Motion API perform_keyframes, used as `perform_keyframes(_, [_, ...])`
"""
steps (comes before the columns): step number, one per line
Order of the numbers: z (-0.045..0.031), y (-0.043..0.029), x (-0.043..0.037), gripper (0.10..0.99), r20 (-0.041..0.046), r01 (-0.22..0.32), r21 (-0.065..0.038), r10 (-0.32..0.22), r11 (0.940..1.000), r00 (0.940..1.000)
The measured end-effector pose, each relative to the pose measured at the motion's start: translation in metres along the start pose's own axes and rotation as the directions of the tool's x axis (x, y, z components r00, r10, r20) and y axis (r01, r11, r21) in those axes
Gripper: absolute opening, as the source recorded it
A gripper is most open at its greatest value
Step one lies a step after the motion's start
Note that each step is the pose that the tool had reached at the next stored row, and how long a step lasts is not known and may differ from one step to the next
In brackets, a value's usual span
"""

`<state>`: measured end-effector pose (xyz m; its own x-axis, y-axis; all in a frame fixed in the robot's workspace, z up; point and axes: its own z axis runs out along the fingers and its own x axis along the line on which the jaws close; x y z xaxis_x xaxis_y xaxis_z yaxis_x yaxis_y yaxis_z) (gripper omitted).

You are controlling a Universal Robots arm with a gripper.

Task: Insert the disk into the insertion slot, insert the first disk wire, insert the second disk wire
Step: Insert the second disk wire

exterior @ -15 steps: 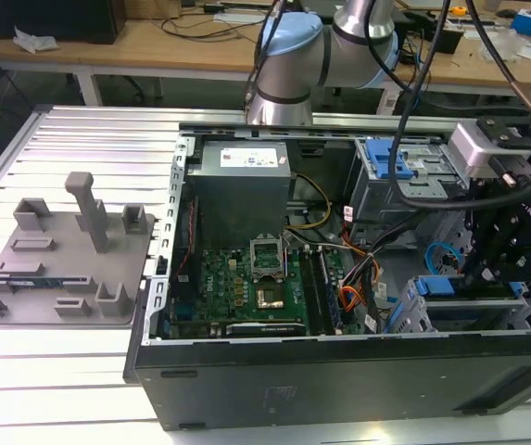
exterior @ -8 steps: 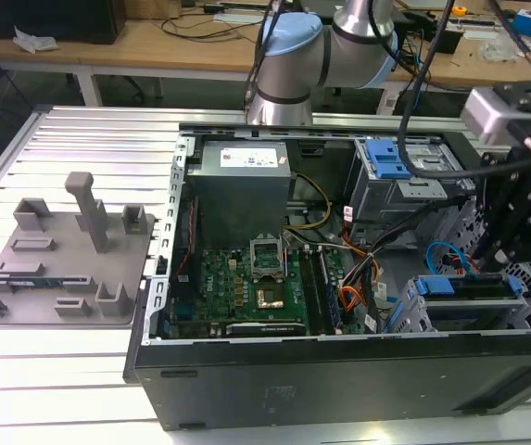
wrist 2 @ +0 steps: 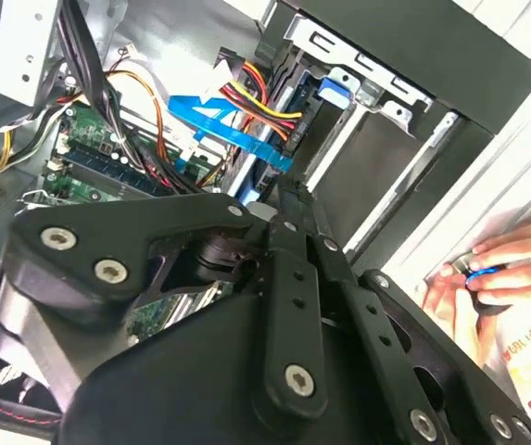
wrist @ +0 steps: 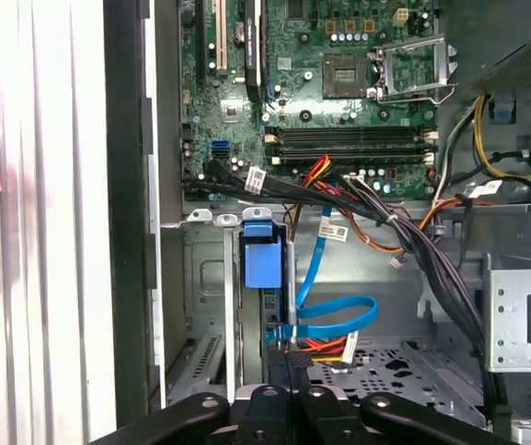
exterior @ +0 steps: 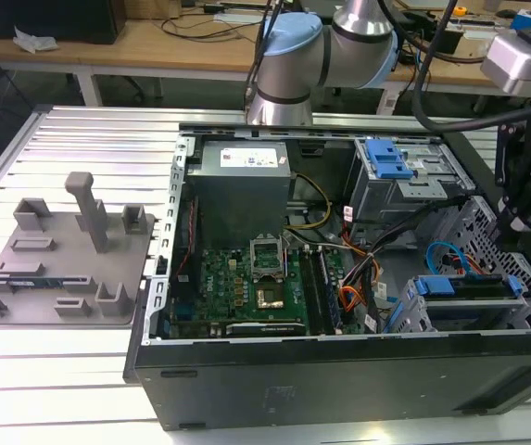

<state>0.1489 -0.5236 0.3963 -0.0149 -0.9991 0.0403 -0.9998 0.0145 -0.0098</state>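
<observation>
One pincer (wrist: 279,366) is hovering over the insertion slot (wrist: 214,315), its fingers closing together on nothing. Disk (exterior: 464,286) is sitting in that slot at the open computer case's (exterior: 339,389) front corner. Second disk wire (wrist: 325,320) is looping beside it, orange-red first disk wire (wrist: 316,348) partly hiding underneath. A hand (wrist 2: 501,269) is resting on the desk (exterior: 70,371) outside.

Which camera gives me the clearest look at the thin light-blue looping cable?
The first wrist view: the thin light-blue looping cable lies unobstructed, its loop fully traced. The exterior view shows a small blue arc beside the drive cage. I cannot pick it out in the second wrist view.
</observation>
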Motion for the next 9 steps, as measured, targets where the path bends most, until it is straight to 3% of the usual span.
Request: perform_keyframes(9, [-0.0001, 0.0000, 0.0000, 0.106, -0.0014, 0.000, 0.000, 0.000, 1.0000, 1.0000])
